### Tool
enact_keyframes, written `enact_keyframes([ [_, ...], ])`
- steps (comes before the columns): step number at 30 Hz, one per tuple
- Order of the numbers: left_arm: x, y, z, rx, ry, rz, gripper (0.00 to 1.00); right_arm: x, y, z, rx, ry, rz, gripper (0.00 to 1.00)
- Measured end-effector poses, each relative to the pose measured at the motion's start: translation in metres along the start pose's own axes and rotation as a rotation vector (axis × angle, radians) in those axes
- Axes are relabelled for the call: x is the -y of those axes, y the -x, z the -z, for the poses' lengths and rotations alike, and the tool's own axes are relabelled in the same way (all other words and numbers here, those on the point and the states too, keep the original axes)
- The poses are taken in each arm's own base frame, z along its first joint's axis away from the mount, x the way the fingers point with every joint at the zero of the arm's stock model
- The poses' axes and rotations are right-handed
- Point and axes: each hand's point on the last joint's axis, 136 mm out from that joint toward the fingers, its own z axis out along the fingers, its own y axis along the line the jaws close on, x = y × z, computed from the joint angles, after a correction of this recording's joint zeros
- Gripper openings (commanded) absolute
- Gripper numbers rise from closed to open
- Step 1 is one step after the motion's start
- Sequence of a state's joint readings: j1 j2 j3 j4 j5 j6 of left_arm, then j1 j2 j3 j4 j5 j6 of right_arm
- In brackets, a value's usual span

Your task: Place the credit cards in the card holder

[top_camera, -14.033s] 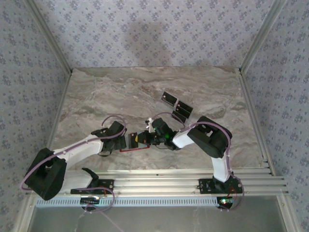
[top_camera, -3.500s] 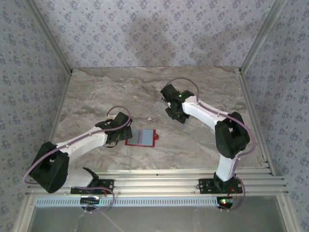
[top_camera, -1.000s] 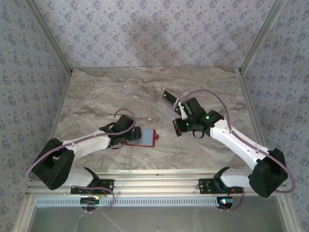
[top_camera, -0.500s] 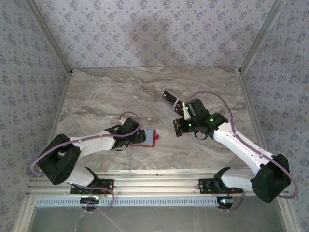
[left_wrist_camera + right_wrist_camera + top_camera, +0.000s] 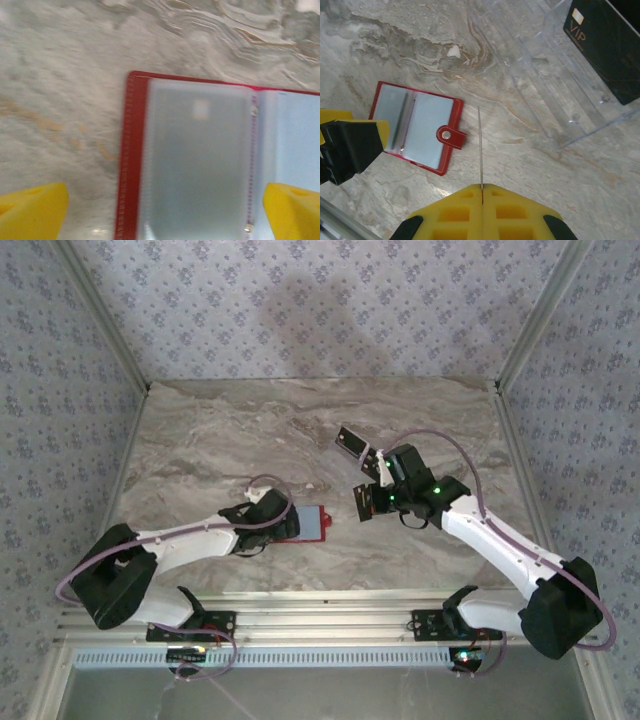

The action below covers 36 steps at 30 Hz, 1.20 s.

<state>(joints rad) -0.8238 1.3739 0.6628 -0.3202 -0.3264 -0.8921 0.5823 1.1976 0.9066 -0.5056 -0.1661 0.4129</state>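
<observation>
Between the tips of my right claw (image 5: 481, 189): one credit card (image 5: 480, 145), pinched on edge and standing out ahead of me. The claw is clenched on it.

Ahead and left of the tips, apart from the card, the card holder (image 5: 415, 127) lies open flat on the worktop (image 5: 395, 45). Its clear sleeves (image 5: 425, 131) face up and its snap tab (image 5: 449, 135) points to my right.

My left claw (image 5: 162, 210) is spread wide, one tip on either side of the holder's half away from the tab. I can't make out any contact.

Ahead and right of the right claw is a clear tray (image 5: 550, 100), with a black card (image 5: 607, 47) at its far end.

Step in hand, as I judge it: bringing this card over to the holder. Next move: left claw steadies the holder, I tilt the card flatter, line its leading edge up with a sleeve mouth, and slide it in. I can't tell from here where the sleeve mouth is.
</observation>
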Motion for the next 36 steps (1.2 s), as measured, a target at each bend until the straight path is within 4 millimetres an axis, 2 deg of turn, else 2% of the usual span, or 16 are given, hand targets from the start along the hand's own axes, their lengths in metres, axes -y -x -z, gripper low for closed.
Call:
enact_keyframes([
  [8,-0.026,0.014,0.001,0.004,0.105,0.015,1.00,-0.034,-0.005,-0.018,0.024,0.156,-0.053,0.00],
  [13,-0.028,0.017,0.000,0.006,0.105,-0.016,1.00,-0.059,-0.019,-0.039,0.008,0.225,-0.066,0.00],
  [18,-0.024,0.021,0.000,0.019,0.089,-0.040,1.00,-0.075,-0.027,-0.056,0.005,0.262,-0.086,0.00],
  [23,-0.021,0.022,-0.003,0.027,0.081,-0.048,1.00,-0.078,-0.030,-0.076,0.015,0.273,-0.135,0.00],
  [27,-0.026,0.015,-0.009,0.013,0.095,-0.057,1.00,-0.074,-0.034,-0.091,0.018,0.272,-0.182,0.00],
  [32,-0.036,0.003,-0.015,-0.014,0.124,-0.066,1.00,-0.074,-0.033,-0.101,0.026,0.284,-0.215,0.00],
  [36,-0.037,0.003,-0.015,-0.011,0.128,-0.053,1.00,-0.078,-0.029,-0.106,0.041,0.303,-0.231,0.00],
])
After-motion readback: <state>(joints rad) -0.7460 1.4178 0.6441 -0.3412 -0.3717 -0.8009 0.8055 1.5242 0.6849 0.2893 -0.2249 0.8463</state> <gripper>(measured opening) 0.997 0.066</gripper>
